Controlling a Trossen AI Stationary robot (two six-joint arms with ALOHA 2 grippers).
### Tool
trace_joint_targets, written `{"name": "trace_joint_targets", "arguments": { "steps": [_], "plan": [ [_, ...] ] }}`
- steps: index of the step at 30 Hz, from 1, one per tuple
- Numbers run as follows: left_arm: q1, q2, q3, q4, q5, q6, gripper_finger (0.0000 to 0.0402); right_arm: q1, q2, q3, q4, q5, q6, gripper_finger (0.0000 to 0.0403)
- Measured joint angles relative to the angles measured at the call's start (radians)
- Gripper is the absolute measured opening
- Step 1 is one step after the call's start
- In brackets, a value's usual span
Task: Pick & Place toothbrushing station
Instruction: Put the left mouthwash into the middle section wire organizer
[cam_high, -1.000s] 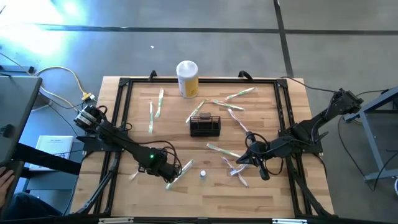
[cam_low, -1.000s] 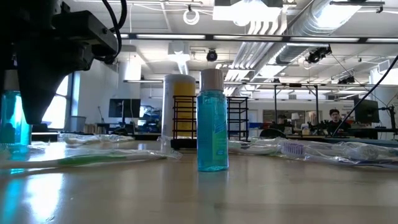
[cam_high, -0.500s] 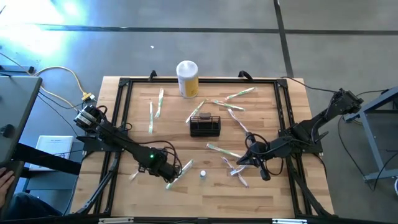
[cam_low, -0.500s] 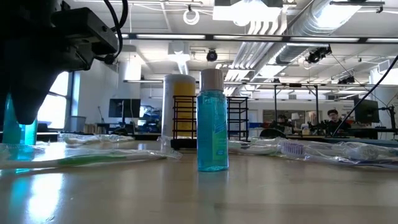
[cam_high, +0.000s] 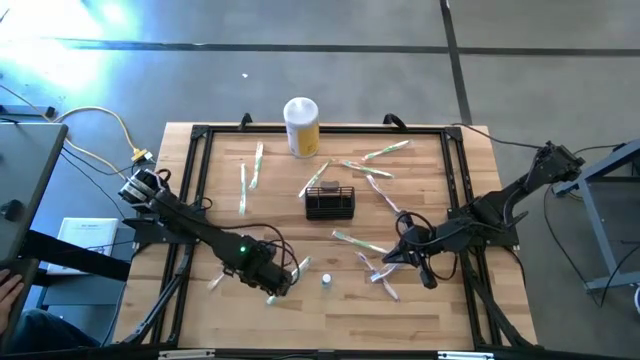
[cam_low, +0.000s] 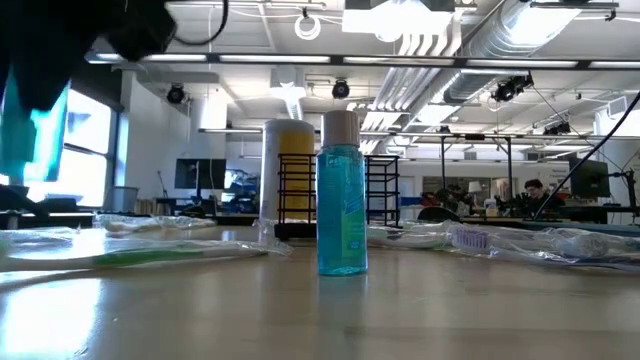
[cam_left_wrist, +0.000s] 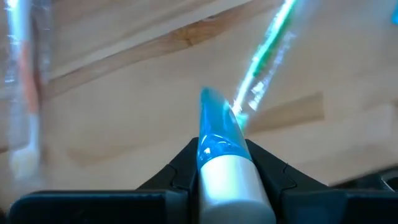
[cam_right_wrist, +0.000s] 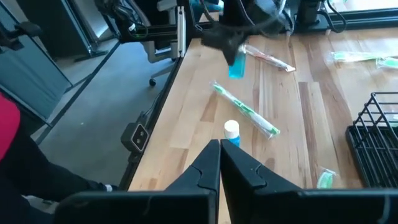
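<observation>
One light, stiff toothbrushing station at twelve o'clock is awaiting us, graspable by its wire rim, while our left hand is clamping a small blue bottle and our right hand is resting pressed together.

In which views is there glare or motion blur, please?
High view: strong glare on the floor beside the table. Left wrist view: the wrapped toothbrush is streaked by motion blur, while the blue bottle held by the left gripper stays fairly sharp.

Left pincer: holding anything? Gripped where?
Yes. The left pincer is shut on a small blue bottle, clamped near its white cap, lifted off the table. The right pincer is shut and holds nothing.
</observation>
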Motion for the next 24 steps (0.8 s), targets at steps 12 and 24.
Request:
{"name": "trace_joint_targets", "arguments": {
  "steps": [12, 24],
  "plan": [
    [0.188, -0.002, 0.407, -0.310, -0.120, 0.221, 0.0081, 0.113, -0.116, 0.000, -0.169, 0.112, 0.153, 0.0003],
    [0.441, 0.022, 0.511, -0.298, -0.091, 0.460, 0.0081, 0.226, -0.157, 0.000, -0.335, 0.167, 0.304, 0.0003]
  ]
}}
